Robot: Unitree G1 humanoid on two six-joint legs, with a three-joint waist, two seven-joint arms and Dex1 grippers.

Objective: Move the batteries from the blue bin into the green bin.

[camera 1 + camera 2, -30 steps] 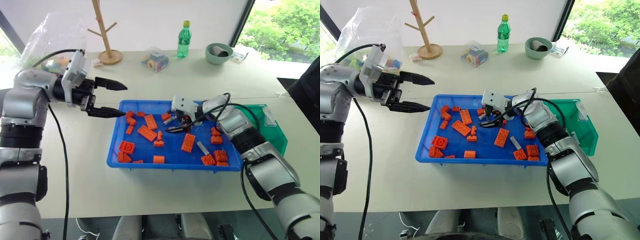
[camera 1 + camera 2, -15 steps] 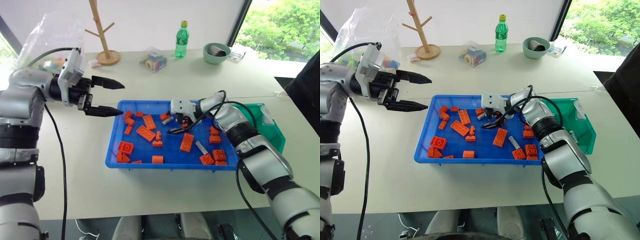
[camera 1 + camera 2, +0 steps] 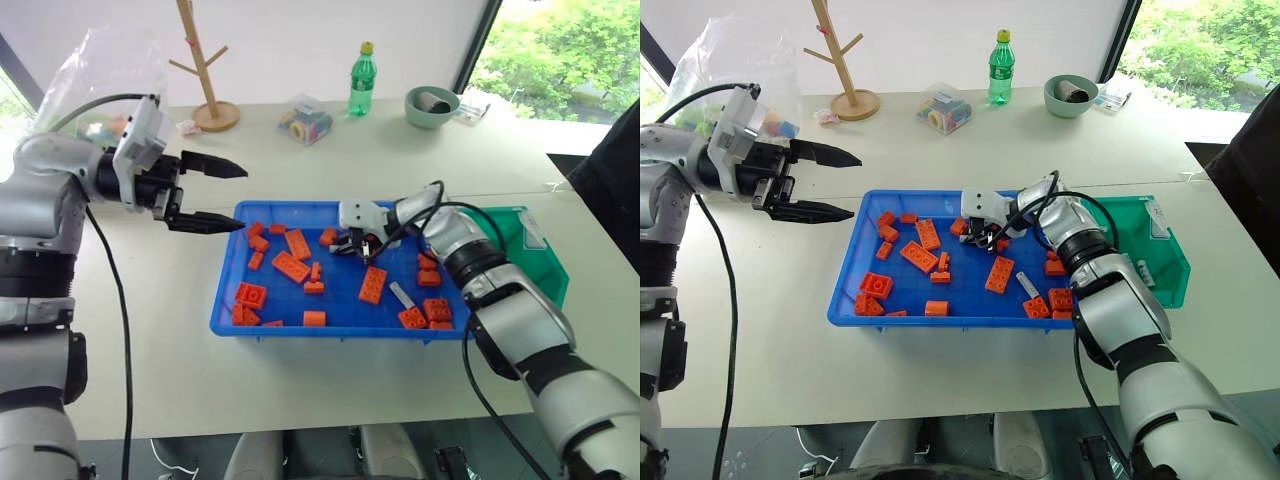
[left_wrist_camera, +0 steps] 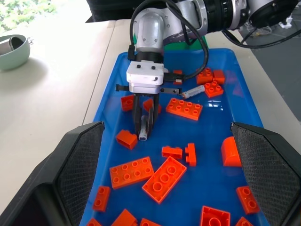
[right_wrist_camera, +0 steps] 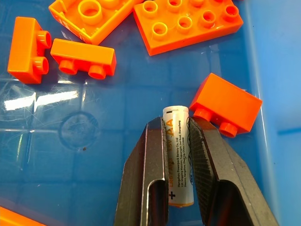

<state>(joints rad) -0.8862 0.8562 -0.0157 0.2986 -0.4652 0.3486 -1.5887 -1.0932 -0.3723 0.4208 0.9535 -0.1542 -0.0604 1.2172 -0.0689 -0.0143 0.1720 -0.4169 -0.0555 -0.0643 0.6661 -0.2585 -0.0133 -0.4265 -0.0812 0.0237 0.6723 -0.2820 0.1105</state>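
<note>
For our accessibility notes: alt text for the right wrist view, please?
The right gripper is shut on a battery lying on the floor of the blue bin, with orange bricks scattered around it.

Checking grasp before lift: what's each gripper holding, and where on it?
The right gripper is shut on a battery in the blue bin, fingers clamping its long sides, one end poking out past the fingertips. The left gripper is open, holding nothing.
</note>
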